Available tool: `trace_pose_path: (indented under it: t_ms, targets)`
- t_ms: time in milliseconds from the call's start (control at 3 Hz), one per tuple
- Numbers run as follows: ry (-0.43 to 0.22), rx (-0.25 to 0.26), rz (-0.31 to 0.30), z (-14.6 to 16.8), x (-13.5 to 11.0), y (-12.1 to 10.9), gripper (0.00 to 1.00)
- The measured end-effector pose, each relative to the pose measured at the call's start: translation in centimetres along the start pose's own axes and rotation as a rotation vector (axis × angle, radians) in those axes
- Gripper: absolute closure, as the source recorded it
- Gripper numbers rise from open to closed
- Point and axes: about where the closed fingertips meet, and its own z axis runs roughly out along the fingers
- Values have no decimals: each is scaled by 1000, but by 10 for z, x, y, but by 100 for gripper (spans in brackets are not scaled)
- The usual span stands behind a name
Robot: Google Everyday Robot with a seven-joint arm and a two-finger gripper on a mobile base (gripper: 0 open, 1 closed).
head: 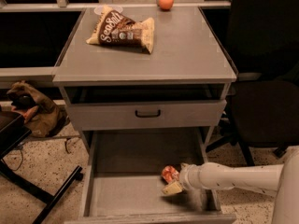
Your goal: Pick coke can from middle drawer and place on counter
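The coke can (pixel 169 172), small and red, lies on the floor of the open middle drawer (pixel 126 195), toward its right side. My gripper (pixel 171 182) reaches in from the right on a white arm and is right at the can, touching or closely around it. The can sits low in the drawer, not lifted. The counter (pixel 187 50) is the grey cabinet top above, with the can not on it.
A chip bag (pixel 122 30) lies on the counter's back left and an orange fruit (pixel 165 1) at its back edge. The upper drawer front (pixel 147 113) with a black handle juts out slightly above the open drawer. A black chair (pixel 266 106) stands to the right.
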Motion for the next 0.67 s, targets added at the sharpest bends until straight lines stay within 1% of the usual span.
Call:
trace_pose_path:
  t_ms: [667]
  targets:
    - [0,0,0,0,0,0,65]
